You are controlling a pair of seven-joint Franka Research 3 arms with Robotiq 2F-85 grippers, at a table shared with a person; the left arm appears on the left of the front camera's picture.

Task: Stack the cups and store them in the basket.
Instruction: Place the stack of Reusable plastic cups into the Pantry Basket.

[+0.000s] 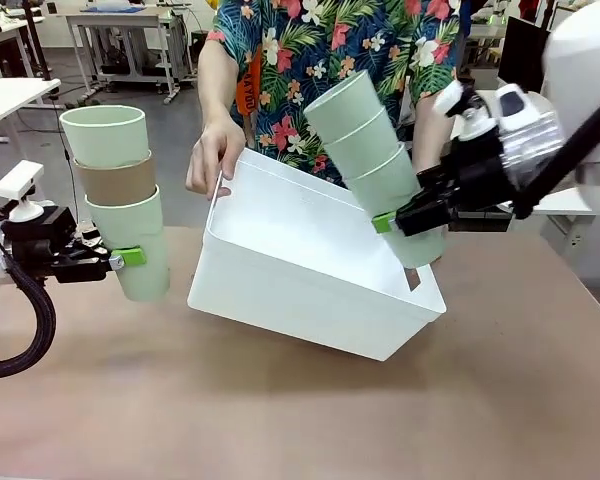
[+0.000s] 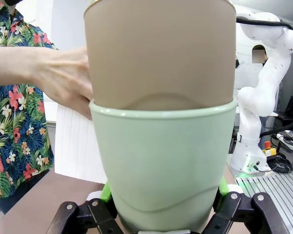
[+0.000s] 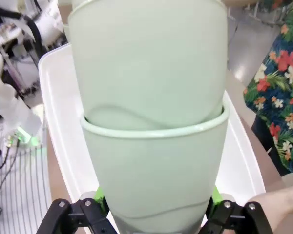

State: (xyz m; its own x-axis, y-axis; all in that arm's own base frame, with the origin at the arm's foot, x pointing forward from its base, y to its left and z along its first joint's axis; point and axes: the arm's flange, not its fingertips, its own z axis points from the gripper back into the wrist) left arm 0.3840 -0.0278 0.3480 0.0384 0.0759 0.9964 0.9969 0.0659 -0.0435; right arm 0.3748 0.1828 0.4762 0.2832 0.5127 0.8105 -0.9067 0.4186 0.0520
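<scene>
Stacking looks done, storing not: the left gripper [image 1: 120, 258] fingers clamp a mint-brown-mint stack [image 1: 115, 190] at frame left, the right gripper [image 1: 388, 222] fingers clamp an all-mint stack [image 1: 370, 150] over the tipped basket [image 1: 310, 270] at centre, neither inside yet.

The basket [image 1: 310, 300] lies bare inside; a hand [image 1: 212, 158] blocks its far-left corner.

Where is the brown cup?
In the front view, the brown cup sits between two mint cups in the stack the left gripper holds, left of the basket.
</scene>
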